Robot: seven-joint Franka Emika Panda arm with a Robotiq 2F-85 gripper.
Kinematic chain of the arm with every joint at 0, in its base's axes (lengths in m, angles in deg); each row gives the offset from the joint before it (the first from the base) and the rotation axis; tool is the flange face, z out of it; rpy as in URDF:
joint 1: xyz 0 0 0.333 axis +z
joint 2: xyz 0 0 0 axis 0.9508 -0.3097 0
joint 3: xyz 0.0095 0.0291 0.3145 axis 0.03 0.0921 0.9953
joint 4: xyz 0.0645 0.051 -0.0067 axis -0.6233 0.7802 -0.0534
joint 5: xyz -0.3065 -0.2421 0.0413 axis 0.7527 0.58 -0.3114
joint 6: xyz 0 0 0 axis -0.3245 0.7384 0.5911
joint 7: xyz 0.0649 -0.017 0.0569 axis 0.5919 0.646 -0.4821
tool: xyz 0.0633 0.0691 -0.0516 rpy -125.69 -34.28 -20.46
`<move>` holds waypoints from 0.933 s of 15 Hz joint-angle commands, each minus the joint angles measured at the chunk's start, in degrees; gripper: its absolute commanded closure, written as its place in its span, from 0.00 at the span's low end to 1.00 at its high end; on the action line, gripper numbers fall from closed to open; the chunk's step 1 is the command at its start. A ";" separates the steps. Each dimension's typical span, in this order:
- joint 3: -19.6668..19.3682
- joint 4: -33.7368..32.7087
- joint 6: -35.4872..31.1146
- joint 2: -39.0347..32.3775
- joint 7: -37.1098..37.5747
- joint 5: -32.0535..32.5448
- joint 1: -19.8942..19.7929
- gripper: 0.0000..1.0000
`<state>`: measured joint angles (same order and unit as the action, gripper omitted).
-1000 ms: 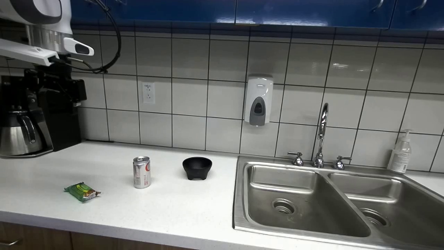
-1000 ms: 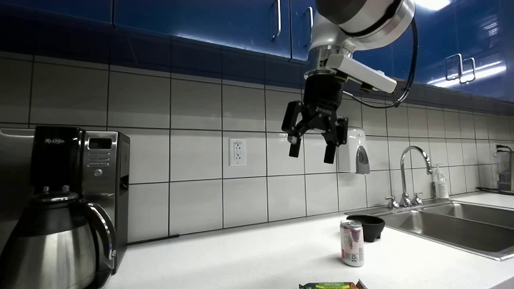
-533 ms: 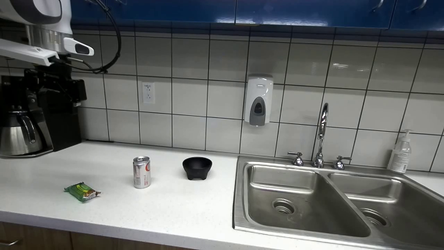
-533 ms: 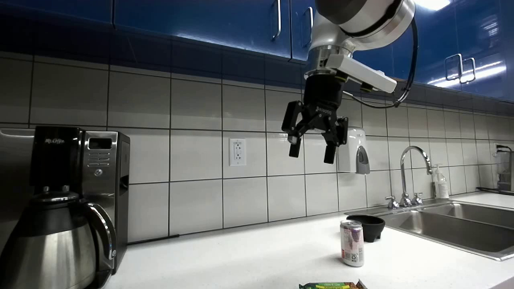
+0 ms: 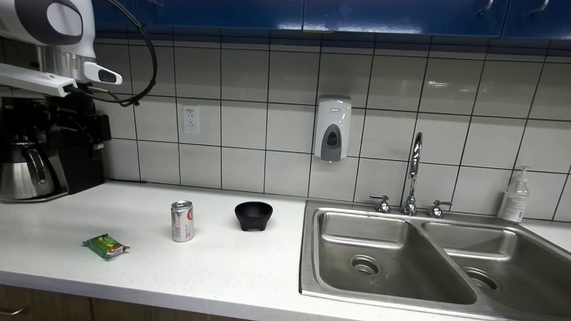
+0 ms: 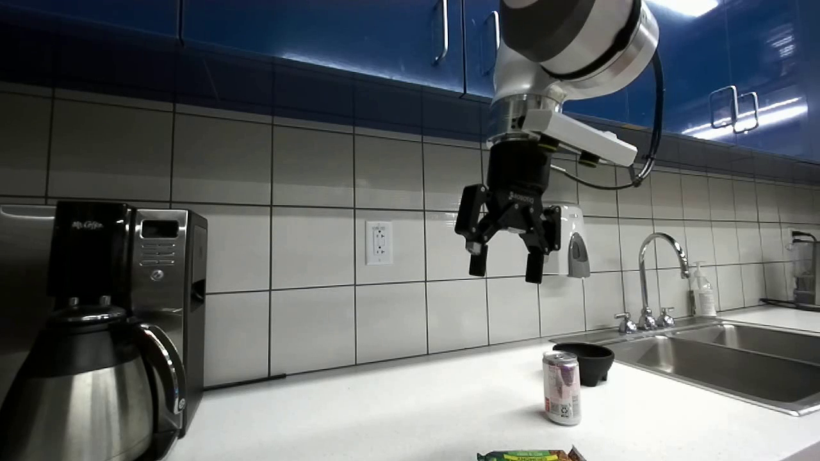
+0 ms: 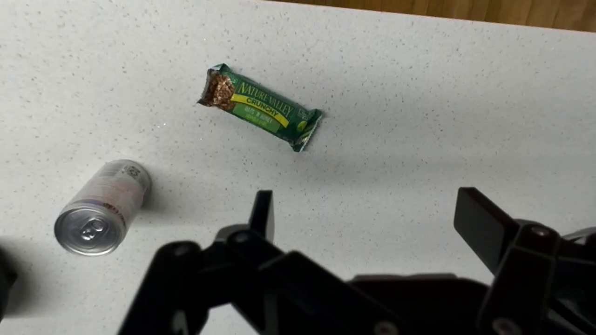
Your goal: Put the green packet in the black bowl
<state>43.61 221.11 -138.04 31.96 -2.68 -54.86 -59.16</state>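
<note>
The green packet (image 5: pixel 105 246) lies flat on the white counter in an exterior view. It is cut off at the bottom edge in an exterior view (image 6: pixel 530 455). In the wrist view the packet (image 7: pixel 260 108) lies ahead of the fingertips and left of their middle. The black bowl (image 5: pixel 253 216) stands upright beyond the can, near the sink; it also shows behind the can in an exterior view (image 6: pixel 592 363). A dark piece of it seems to show at the wrist view's left edge. My gripper (image 6: pixel 506 267) is open and empty, high above the counter; its fingers (image 7: pixel 484 228) are wide apart.
A silver-and-red can (image 5: pixel 182 221) stands between packet and bowl; it also shows in the wrist view (image 7: pixel 104 207). A coffee maker (image 6: pixel 160 269) with a steel carafe (image 6: pixel 83 397) is beside the wall. The sink (image 5: pixel 308 267) adjoins the counter. Blue cabinets (image 6: pixel 320 38) hang above.
In the last half second the arm and open gripper have moved down, shifting slightly right in an exterior view. They were still before that. The packet, can and bowl have not moved.
</note>
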 commanded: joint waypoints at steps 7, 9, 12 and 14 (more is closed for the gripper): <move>1.80 3.92 -7.23 -4.85 3.72 1.53 -0.73 0.00; 2.01 5.08 -8.90 -5.39 5.12 1.50 -0.71 0.00; 2.38 6.32 -10.53 -6.18 7.17 1.74 -0.75 0.00; 2.35 6.58 -10.10 -6.78 7.32 1.93 -0.68 0.00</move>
<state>44.81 226.88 -147.28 25.57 2.14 -54.33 -59.16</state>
